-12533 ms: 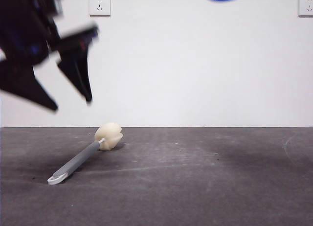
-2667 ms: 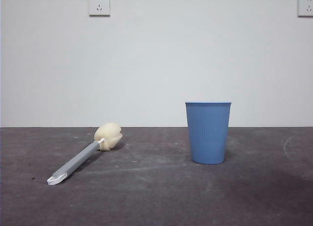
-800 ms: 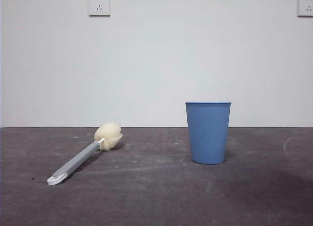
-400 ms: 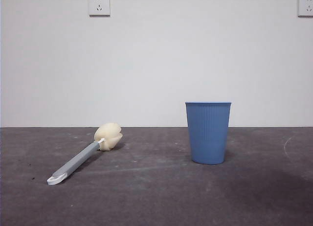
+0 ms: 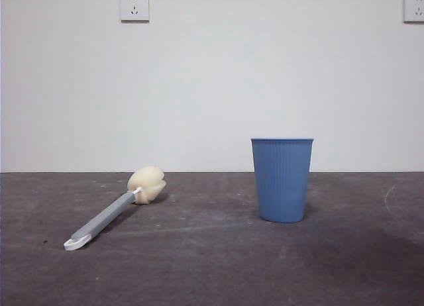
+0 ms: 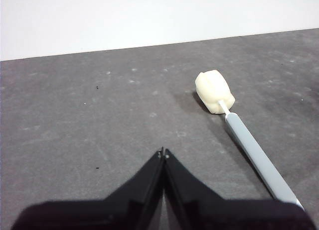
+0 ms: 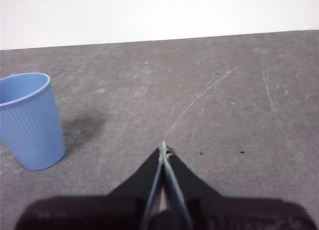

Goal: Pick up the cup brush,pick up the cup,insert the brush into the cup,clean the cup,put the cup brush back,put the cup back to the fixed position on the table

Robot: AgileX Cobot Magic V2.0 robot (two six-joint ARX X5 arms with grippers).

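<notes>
Task judged complete: left gripper (image 6: 163,153), jaws pressed together and empty, hung above the table (image 5: 212,266) with the cup brush (image 6: 239,125) lying just beside it, right gripper (image 7: 163,148) likewise closed, the cup (image 7: 30,120) upright well off its side; nothing further needed.

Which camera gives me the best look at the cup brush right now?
The front view: the cup brush lies whole on the table, sponge head to white loop. The left wrist view cuts off its handle end. The right wrist view shows none of it.

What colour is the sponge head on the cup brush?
Cream-yellow; the cup brush shows it best in the left wrist view.
</notes>
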